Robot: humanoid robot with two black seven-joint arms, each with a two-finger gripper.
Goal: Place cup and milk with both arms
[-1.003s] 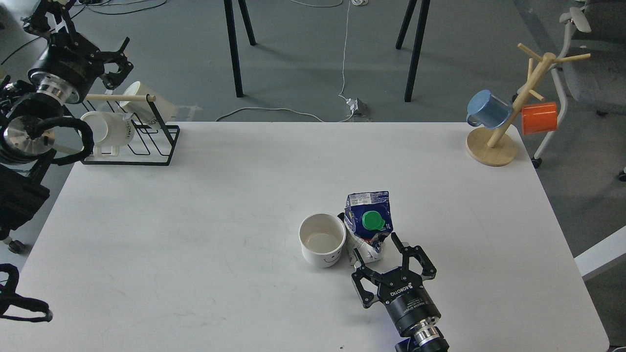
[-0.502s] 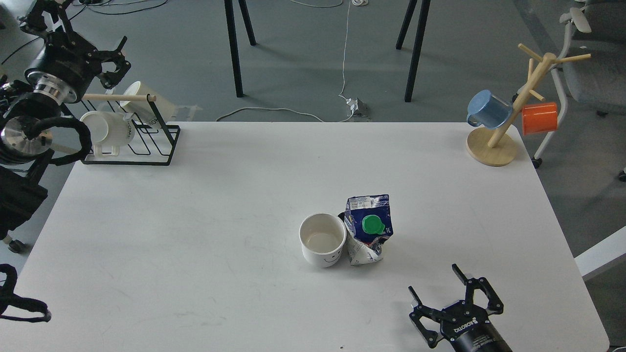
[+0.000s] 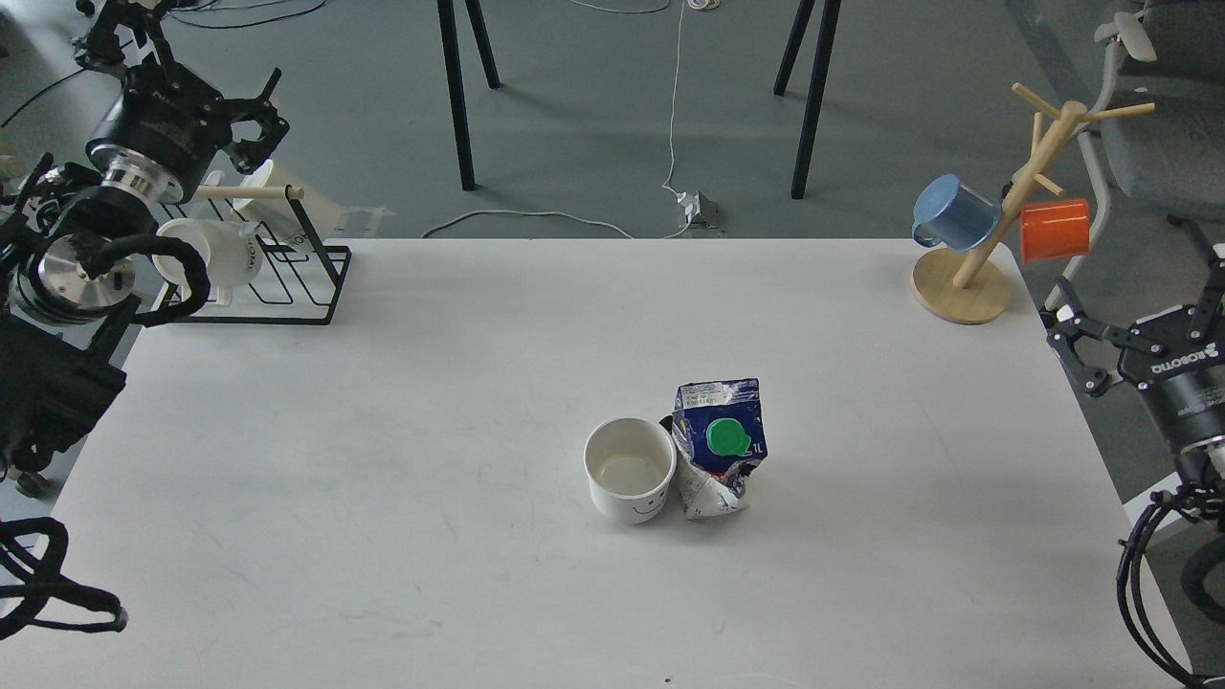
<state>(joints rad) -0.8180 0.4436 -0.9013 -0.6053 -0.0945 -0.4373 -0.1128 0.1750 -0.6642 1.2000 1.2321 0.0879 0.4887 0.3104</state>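
A white cup with a smiley face stands upright near the middle of the white table. A crumpled blue milk carton with a green cap stands touching the cup's right side. My left gripper is open and empty, raised beyond the table's far left corner, above the mug rack. My right gripper is open and empty, off the table's right edge, far from both objects.
A black wire rack with white mugs sits at the table's far left corner. A wooden mug tree holding a blue mug and an orange mug stands at the far right corner.
My right gripper has pulled back from just in front of the milk carton to beyond the table's right edge. The left gripper shifted slightly right. Cup and carton stayed put.
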